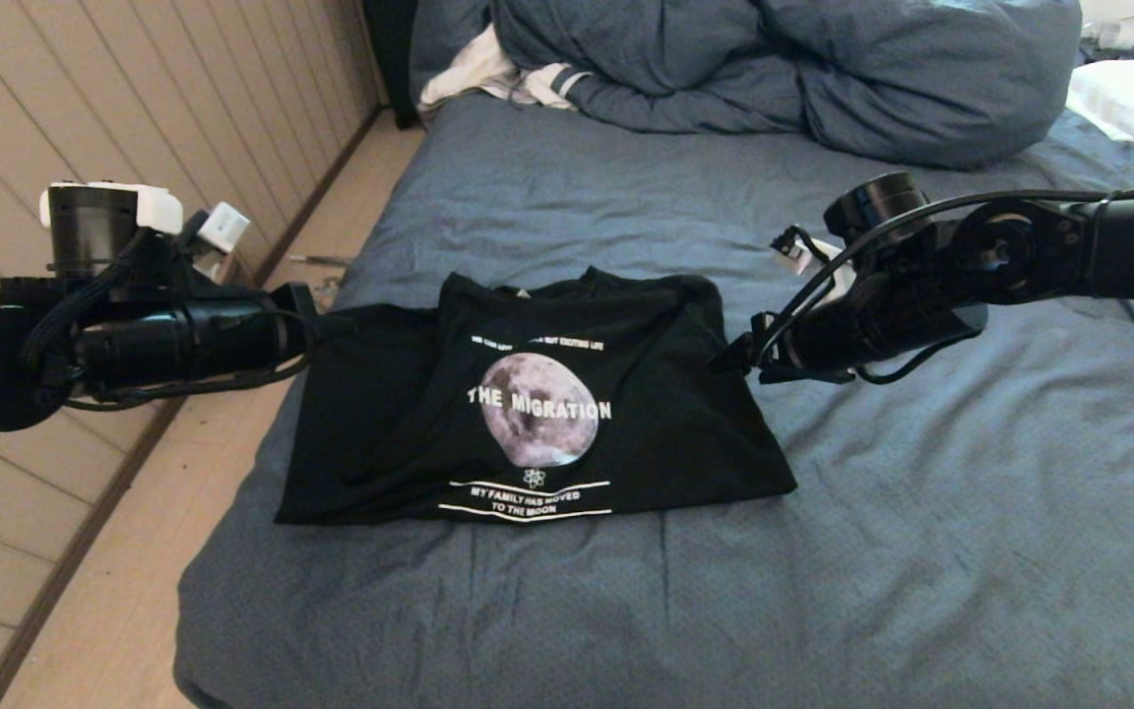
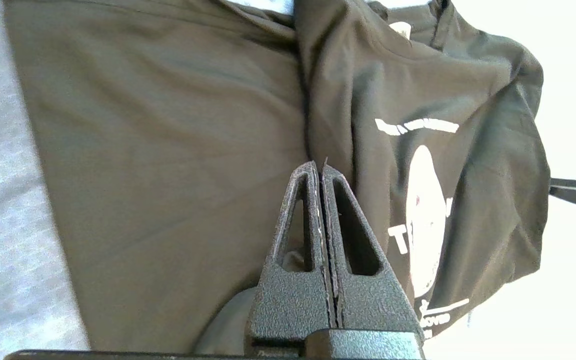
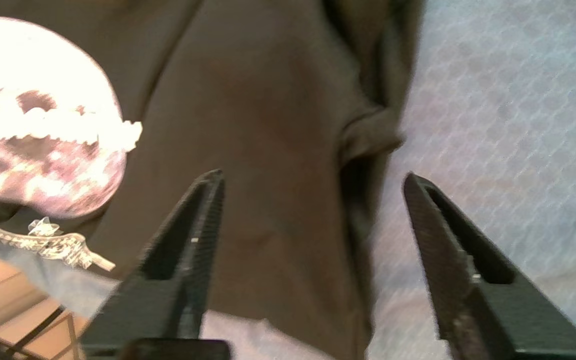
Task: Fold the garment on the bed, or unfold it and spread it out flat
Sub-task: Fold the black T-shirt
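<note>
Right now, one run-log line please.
garment: partly folded, graphic up, on bed | left gripper: shut over garment | right gripper: open at garment edge

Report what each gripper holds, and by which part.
Nothing is visibly held: the left gripper is shut above the T-shirt, no cloth showing between its fingers; the right gripper is open.

A home bedroom is shown. A large bed (image 1: 921, 512) covered by a wrinkled blue-grey sheet is seen, with a bunched duvet (image 1: 823, 69) heaped at its far edge. Pale panelled wall (image 1: 134, 98) and light wooden floor (image 1: 134, 551) are seen along its left edge.
</note>
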Controlling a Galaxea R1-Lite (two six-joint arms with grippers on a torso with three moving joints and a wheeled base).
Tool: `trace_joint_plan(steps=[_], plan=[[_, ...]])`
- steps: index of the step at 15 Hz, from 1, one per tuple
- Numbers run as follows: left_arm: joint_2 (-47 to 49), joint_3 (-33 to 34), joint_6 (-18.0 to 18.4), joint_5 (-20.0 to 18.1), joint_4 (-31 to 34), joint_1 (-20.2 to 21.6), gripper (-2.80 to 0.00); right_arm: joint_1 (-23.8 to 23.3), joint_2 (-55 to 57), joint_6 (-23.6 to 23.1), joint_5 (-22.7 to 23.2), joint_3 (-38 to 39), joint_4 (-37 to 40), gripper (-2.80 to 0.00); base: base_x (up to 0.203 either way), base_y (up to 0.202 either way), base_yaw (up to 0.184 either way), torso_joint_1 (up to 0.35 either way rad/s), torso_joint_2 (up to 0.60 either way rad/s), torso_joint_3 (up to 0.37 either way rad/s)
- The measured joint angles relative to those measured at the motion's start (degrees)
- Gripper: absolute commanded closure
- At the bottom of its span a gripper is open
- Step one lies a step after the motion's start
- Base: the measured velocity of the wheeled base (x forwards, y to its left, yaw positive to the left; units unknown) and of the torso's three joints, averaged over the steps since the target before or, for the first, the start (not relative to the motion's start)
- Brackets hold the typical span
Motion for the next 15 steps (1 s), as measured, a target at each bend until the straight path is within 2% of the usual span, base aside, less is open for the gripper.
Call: trace_joint_plan(steps=[6,12,13,15], plan=[[-0.4,1.5,0.1,-0.1,0.0,-0.9,0.0,-0.2,4.9,-0.6,-0.2,-2.0,-0.1,-2.8,0.0,0.0,0.0,0.0,0.0,0.0],[-0.1,1.8,-0.4,-0.3,0.0,-1.8,0.0,3.9,11.8,0.3,-0.2,-7.7,-0.2,-2.8,0.0,0.0,0.0,0.0,0.0,0.0],[-0.1,1.9,-0.4,-0.3,0.0,-1.9,0.0,4.6,12.7,1.2,-0.2,-9.2,0.0,0.0,0.0,0.0,0.0,0.0,0.0,0.0],[0.1,1.9,-0.4,-0.3,-0.1,-2.1,0.0,5.8,14.2,2.7,-0.2,-11.7,0.2,0.0,0.0,0.0,0.0,0.0,0.0,0.0]])
